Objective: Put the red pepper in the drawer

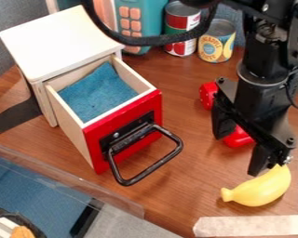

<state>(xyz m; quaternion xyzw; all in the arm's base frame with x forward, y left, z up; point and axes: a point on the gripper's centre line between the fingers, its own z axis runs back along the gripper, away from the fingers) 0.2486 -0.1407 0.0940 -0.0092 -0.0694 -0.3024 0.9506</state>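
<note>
Red object [240, 138], seemingly behind parted jaws

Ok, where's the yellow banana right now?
The banana is at the lower right of the camera view, on the wooden tabletop, just below the hand in the picture and inside the corner of the pale strips.
</note>
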